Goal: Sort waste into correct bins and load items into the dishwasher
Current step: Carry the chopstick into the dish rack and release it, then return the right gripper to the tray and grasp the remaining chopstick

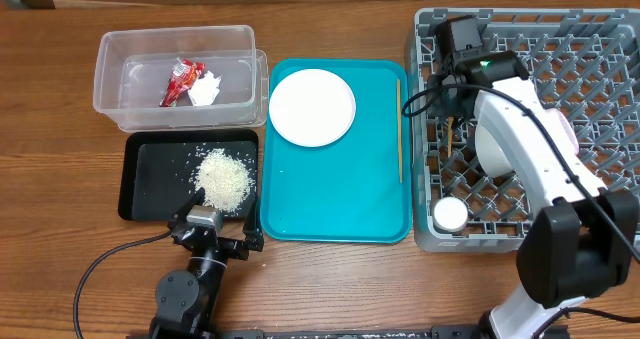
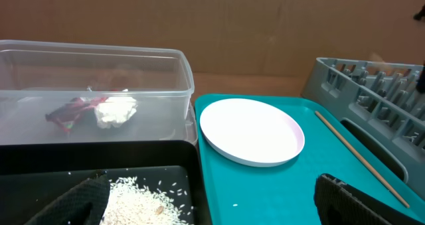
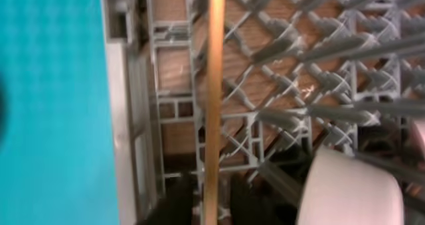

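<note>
The red wrapper (image 1: 180, 82) and white tissue (image 1: 206, 90) lie in the clear tub (image 1: 110, 54). Rice (image 1: 225, 179) is heaped in the black tray (image 1: 150, 179). A white plate (image 1: 312, 106) and one chopstick (image 1: 399, 129) lie on the teal tray. My right gripper (image 1: 452, 104) is over the left side of the grey dish rack (image 1: 600, 39), its fingers (image 3: 212, 208) opening around a second chopstick (image 3: 214, 85). A white bowl (image 3: 348, 188) and a small cup (image 1: 450, 214) sit in the rack. My left gripper (image 1: 215, 231) is open and empty at the front, fingers (image 2: 212, 208) spanning the black and teal tray edges.
The teal tray (image 1: 340, 194) lies between the black tray and the rack. My right arm covers much of the rack's middle. A cable runs from my left arm's base over the front of the wooden table (image 1: 60, 259).
</note>
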Tool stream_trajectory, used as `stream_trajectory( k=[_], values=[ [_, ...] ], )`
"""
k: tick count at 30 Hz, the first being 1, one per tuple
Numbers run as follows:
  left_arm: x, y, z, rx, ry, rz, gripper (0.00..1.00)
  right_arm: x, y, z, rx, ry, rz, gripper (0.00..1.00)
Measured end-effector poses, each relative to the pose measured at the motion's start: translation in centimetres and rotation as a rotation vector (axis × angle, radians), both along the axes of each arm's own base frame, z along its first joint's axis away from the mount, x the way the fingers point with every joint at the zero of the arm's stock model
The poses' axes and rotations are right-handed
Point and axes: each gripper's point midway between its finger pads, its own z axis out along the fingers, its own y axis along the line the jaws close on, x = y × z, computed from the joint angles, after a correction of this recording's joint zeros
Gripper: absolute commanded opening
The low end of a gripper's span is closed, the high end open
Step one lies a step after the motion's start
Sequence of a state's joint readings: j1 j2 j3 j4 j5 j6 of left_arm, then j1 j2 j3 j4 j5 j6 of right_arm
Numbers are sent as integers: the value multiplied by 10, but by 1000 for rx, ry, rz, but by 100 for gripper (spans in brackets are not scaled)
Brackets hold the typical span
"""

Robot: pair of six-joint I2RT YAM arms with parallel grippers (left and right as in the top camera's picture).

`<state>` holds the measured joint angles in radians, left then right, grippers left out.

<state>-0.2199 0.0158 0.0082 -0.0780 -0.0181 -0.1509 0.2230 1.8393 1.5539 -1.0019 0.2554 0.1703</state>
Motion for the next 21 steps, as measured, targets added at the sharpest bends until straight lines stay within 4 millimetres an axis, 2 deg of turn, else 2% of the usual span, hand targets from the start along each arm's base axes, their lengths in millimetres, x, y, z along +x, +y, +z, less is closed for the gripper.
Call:
stream_trajectory(
  k=[5,8,14,17,21],
  values=[
    [0,0,0,0,0,0,100,-4,20,-2,-26,6,75,43],
    [0,0,0,0,0,0,100,-7,39,0,-48,-2,124,45],
    [0,0,0,0,0,0,100,-20,96,1,-33,-30,222,44],
    [0,0,0,0,0,0,100,-20,124,5,1,-79,247,38],
    [0,0,0,0,0,0,100,-6,134,0,37,-138,223,36]
  ],
)
